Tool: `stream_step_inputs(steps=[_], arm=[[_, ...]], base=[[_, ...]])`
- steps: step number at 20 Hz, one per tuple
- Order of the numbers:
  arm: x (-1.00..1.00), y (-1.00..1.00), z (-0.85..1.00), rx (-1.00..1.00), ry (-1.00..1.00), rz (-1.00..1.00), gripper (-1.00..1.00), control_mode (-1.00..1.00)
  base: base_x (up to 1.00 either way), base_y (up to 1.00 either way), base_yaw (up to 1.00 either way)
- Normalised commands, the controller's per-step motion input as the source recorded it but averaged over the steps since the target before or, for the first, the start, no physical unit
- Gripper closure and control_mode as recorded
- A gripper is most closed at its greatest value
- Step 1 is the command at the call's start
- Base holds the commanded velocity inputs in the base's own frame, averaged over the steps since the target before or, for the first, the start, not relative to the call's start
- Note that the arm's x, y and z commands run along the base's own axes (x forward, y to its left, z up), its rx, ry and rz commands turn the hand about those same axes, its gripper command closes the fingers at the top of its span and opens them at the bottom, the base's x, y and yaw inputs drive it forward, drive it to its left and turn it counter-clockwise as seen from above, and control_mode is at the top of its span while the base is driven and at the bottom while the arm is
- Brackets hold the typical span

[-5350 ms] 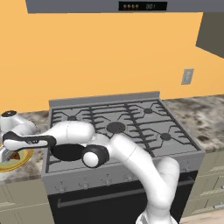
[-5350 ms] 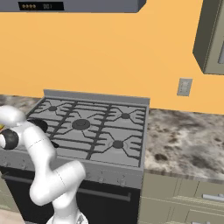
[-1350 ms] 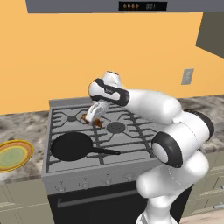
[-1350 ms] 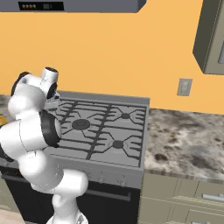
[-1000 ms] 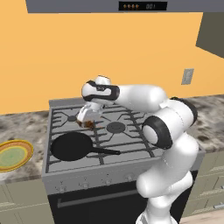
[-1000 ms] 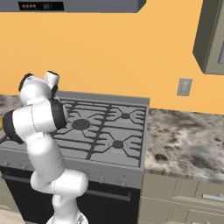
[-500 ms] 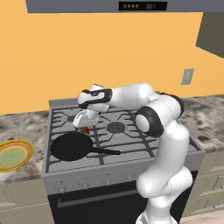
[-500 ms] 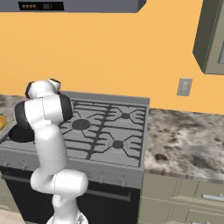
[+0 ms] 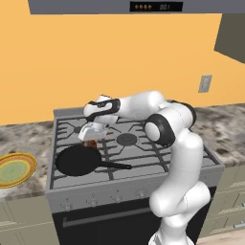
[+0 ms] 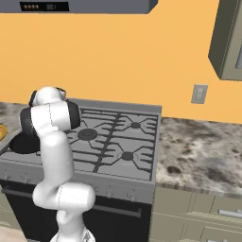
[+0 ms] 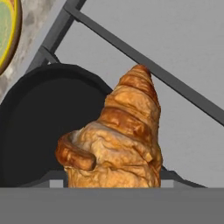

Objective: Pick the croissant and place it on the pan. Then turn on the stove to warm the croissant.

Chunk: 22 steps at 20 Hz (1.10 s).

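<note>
Your gripper is clamped on the croissant, holding it above the far rim of the black frying pan, which sits on the front-left burner of the gas stove. The pastry looks clear of the pan, though contact is hard to judge.

The pan sits on the front left burner of the stove, handle toward the stove's middle. The croissant, in the gripper, hangs over the pan's back rim, above the grate. A plate lies on the counter left of the stove, apart from the pan. More counter runs right of the stove.
</note>
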Motion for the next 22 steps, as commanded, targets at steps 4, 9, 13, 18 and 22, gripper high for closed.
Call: stream_step_inputs(steps=[4,9,13,18,22], arm=[[-0.16,0.22,0.0,0.0,-0.06,-0.07,1.0,-1.0],[-0.16,0.3,0.0,-0.01,-0.12,-0.09,1.0,-1.0],[-0.4,0.22,0.0,-0.04,-0.17,-0.11,1.0,-1.0],[-0.75,0.02,0.0,-0.02,-0.21,-0.15,1.0,-1.0],[-0.41,-0.01,-0.16,0.0,-0.14,-0.18,1.0,-1.0]], base=[[0.0,0.0,0.0],[0.0,0.0,0.0],[0.0,0.0,0.0],[0.0,0.0,0.0],[0.0,0.0,0.0]])
